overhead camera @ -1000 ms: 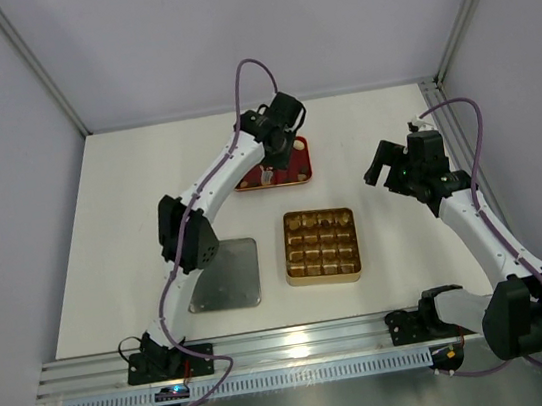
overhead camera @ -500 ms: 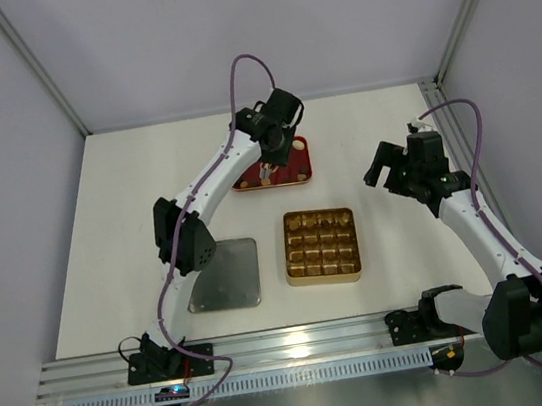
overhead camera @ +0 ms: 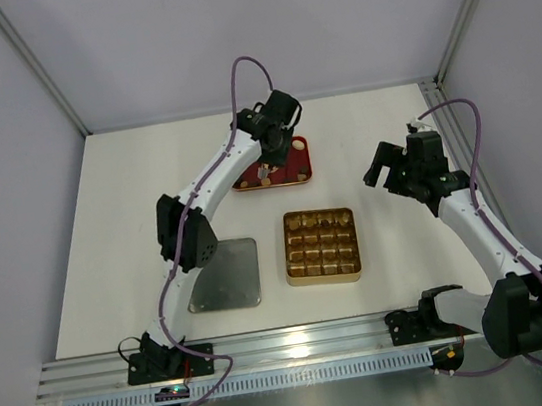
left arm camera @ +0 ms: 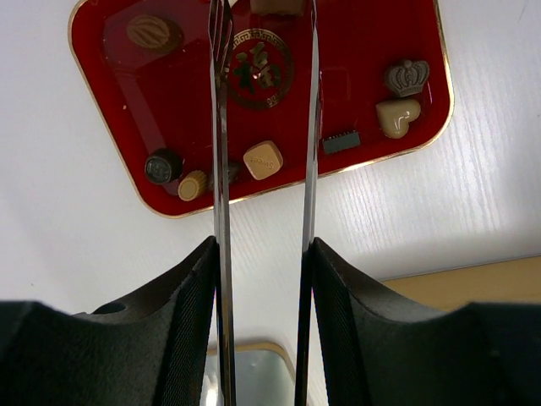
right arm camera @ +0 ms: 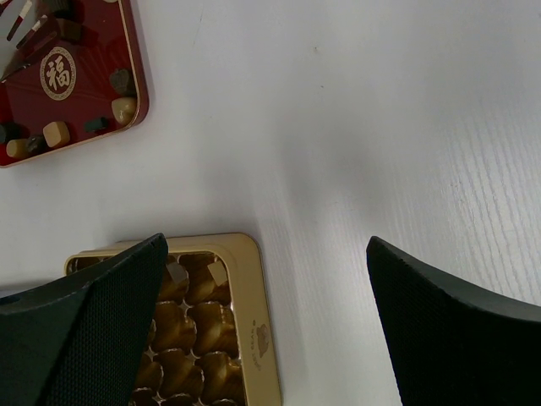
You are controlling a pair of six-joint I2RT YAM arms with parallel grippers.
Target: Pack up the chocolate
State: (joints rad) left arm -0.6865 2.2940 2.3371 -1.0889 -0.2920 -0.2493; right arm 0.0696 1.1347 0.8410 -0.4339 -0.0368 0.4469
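Observation:
Several pieces of chocolate lie loose in the red tray [left arm camera: 355, 51]: a light square [left arm camera: 263, 160], a cream heart [left arm camera: 397, 116], a crown shape [left arm camera: 407, 78], a brown oval [left arm camera: 152, 32] and a dark round one [left arm camera: 162, 166]. My left gripper [left arm camera: 267, 8] [overhead camera: 265, 172] hangs over this tray, its long thin metal blades apart. A brown piece [left arm camera: 279, 5] lies between the blade tips, with a gap showing on its left side. My right gripper [right arm camera: 266, 244] [overhead camera: 394, 165] is wide open and holds nothing, above the table to the right of the gold tray [overhead camera: 289, 251].
The gold tray's rim [right arm camera: 256, 321] with its grid of compartments sits mid-table, below the red tray [overhead camera: 304, 171]. A flat silver plate [overhead camera: 226, 275] lies left of it. Frame posts and grey walls enclose the white table.
My left gripper has shifted slightly left and back over the red tray, and its blades stand a little wider. The right arm has not moved.

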